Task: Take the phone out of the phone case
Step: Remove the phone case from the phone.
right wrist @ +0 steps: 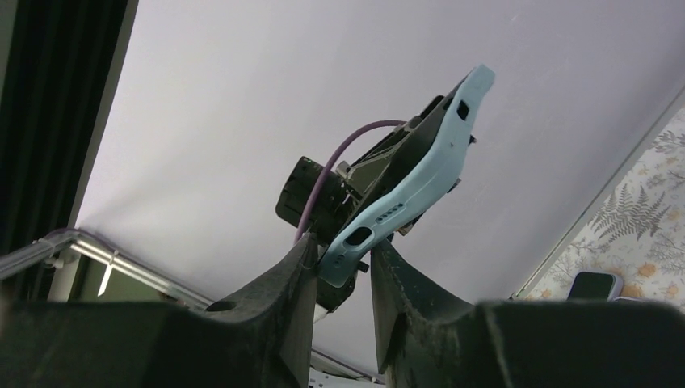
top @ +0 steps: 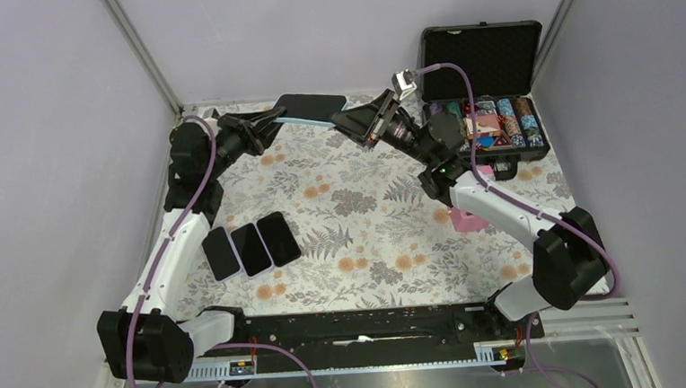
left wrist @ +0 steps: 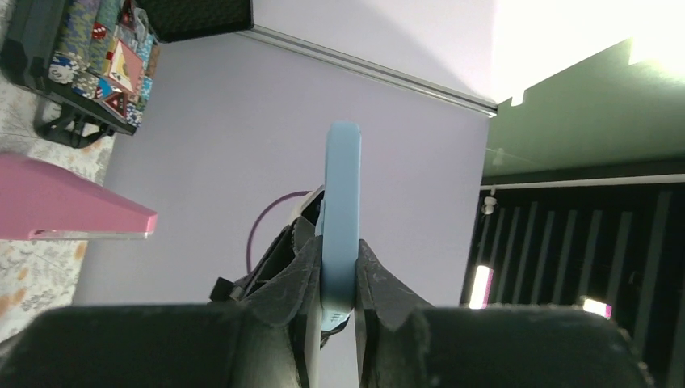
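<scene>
Above the far middle of the bench (top: 369, 237), the light-blue phone case (top: 297, 119) hangs in the air between the two arms, clear of the floral cover. The phone (top: 313, 105) lies in it, dark screen turned up toward the overhead camera.

The left jaws, at the end of the left arm (top: 194, 149), are clenched on one edge of the phone case (left wrist: 341, 210); the left wrist view shows it edge-on, standing straight up out of the pinch with both pads flat against it. The right jaws, at the end of the right arm (top: 426, 139), come in from the opposite side. In the right wrist view they straddle the corner of the phone case (right wrist: 420, 186) beside the port cut-outs, a finger pressed against each side, so they are grasping it. From there the case looks bowed along its length.

On the left of the bench, near the left arm, three spare phones (top: 253, 247) lie side by side, screens dark. At the far right an open poker chip case (top: 485, 77) rests with its lid upright and rows of chips showing. A flat pink object (top: 469, 220) lies beside the right arm
</scene>
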{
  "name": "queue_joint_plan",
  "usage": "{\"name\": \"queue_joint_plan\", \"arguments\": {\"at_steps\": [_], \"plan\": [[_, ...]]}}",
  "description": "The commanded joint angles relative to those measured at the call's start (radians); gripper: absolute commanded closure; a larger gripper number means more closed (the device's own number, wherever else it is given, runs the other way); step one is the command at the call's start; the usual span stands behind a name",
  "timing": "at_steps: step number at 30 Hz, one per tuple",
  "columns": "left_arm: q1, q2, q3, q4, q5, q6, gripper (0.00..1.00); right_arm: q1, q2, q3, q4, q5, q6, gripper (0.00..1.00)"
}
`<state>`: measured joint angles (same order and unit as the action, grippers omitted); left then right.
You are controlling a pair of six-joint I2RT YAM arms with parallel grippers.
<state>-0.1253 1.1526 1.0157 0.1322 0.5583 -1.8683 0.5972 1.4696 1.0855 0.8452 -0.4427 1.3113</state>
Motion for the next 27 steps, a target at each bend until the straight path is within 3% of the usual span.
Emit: {"name": "queue_joint_plan", "arguments": {"at_steps": [1,3,7,11,22,27], "plan": [[-0.012,-0.033,-0.076,0.199,0.041,-0.287,1.00,0.013,0.031,-0.019,0.300,-0.105,-0.002,0.90],[-0.014,-0.040,-0.114,0.263,0.047,-0.369,1.00,0.013,0.037,-0.021,0.340,-0.141,-0.038,0.92],[-0.014,-0.079,-0.110,0.192,0.038,-0.374,1.00,0.012,0.026,-0.025,0.317,-0.196,-0.145,0.97],[-0.013,-0.084,-0.109,0.236,0.040,-0.414,1.00,0.012,0.001,-0.036,0.249,-0.221,-0.221,1.00],[-0.020,-0.068,-0.065,0.310,0.050,-0.472,1.00,0.011,0.035,-0.089,0.271,-0.172,-0.200,1.00],[-0.029,-0.075,-0.067,0.297,0.069,-0.468,1.00,0.009,0.064,-0.025,0.288,-0.254,-0.259,1.00]]}}
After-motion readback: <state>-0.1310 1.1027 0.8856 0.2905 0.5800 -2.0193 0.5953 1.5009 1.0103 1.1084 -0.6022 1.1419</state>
